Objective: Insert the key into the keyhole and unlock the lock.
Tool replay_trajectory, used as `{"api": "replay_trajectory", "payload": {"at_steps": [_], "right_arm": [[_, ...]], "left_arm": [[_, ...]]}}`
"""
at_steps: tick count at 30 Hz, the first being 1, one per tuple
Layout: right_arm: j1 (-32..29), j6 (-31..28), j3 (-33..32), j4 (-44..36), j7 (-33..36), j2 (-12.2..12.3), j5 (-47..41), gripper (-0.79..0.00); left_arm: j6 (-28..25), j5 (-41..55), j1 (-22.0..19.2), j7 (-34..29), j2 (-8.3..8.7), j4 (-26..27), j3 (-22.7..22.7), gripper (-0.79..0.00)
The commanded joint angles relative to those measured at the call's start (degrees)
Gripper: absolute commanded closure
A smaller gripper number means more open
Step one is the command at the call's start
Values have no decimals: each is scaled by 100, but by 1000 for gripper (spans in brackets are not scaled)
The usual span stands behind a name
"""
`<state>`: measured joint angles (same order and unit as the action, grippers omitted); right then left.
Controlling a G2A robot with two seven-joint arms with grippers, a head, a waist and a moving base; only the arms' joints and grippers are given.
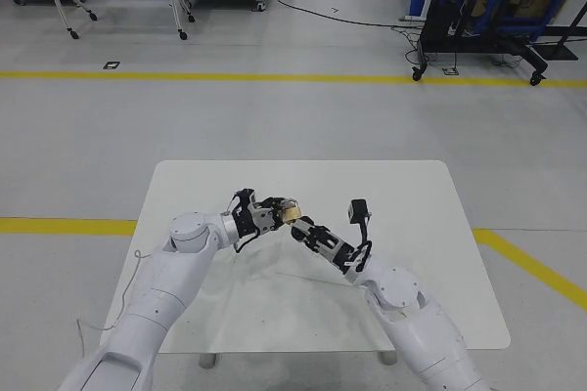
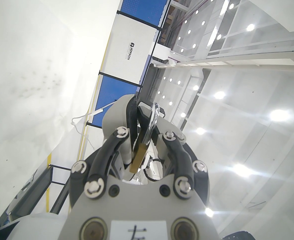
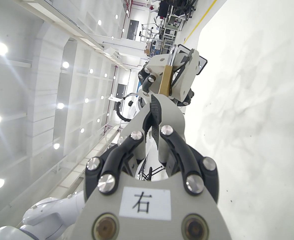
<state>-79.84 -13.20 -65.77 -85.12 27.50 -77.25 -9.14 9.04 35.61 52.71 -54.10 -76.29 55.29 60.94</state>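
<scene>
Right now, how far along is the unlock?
Done: left gripper holds the brass padlock aloft. In hand: right gripper, shut, meets the padlock's base; key hidden, so insertion is unclear. Remaining, apparently: the turn and shackle release.

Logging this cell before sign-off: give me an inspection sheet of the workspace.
Surface: white table, faintly marked.
Job's things: brass padlock held above the table.
Clutter: nothing seen.
Grippers: left gripper shut on padlock; right gripper shut, tips at the padlock's base.
Cables: thin cable on the floor beside the table; black cables farther off.
Surroundings: yellow floor lines; wheeled cart.
</scene>
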Motion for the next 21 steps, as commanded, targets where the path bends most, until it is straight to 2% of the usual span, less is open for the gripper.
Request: {"api": "replay_trajectory", "payload": {"at_steps": [1,4,6,10,13,21], "right_arm": [[-61,-119,-55,-53,111,14,-148,0],[-241,-294,-230,-222,229,61,-254,-277],[-378,-329,-313,-366,236,88,-222,-351],[-494,-204,-367,-468,356,112,-446,-363],[-407,1,-375,-310,720,114,-1005,-372],[-33,461,-452,264,1781,117,-2377,-320]], "left_arm": [[-42,32,2,44,0,-7,24,0],[-199,15,24,243,0,23,63,0],[-407,-128,45,412,7,84,73,0],[-978,-561,171,805,20,359,43,0],[-1347,-701,306,939,28,567,56,0],[-1932,-764,518,758,71,873,189,0]]}}
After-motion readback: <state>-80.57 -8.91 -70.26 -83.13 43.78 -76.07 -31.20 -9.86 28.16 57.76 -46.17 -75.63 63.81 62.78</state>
